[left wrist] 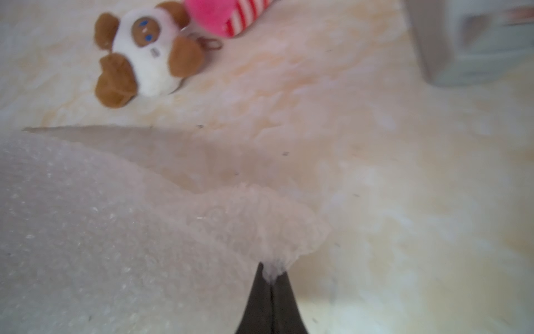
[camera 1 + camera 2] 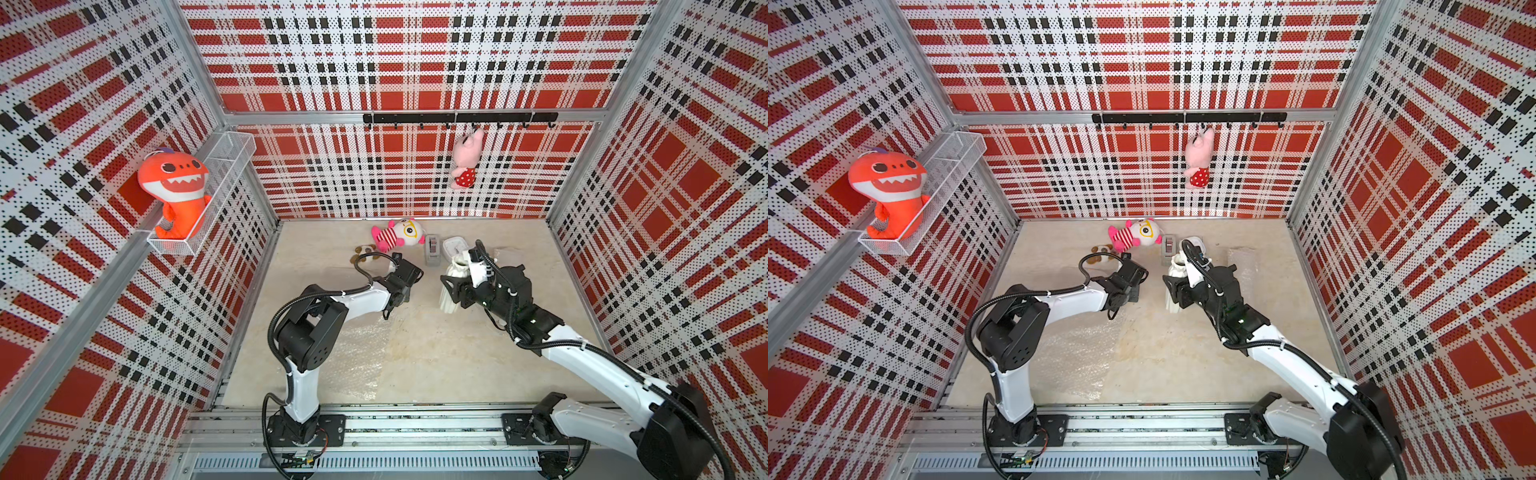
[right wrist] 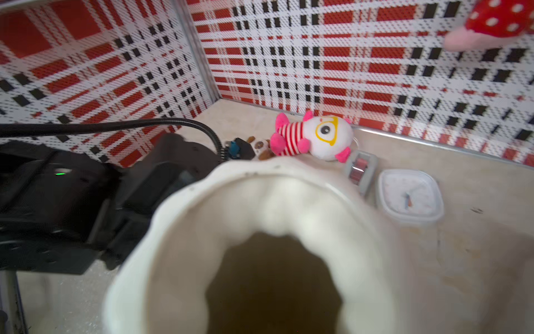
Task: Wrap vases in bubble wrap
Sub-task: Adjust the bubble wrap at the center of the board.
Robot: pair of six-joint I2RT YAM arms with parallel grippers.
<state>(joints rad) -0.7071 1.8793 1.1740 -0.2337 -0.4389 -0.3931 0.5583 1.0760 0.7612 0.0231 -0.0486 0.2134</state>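
Two tools are at work. My left tool point(image 1: 270, 277) is clenched on a corner of the bubble wrap point(image 1: 115, 231), which lies on the worktop point(image 2: 457, 357). My right tool point(image 2: 452, 291) grasps the white vase point(image 3: 161, 231), which is beside the sheet and not on it. I think this is the step of preparing the sheet. Next, the vase must go onto the sheet, so the sheet needs to lie flat and straight.

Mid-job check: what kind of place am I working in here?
Probably a robot test cell, not a home: plaid perforated walls box in a small tabletop, an aluminium rail runs along its front, and a plush shark sits in a wire wall shelf, seemingly a prop.
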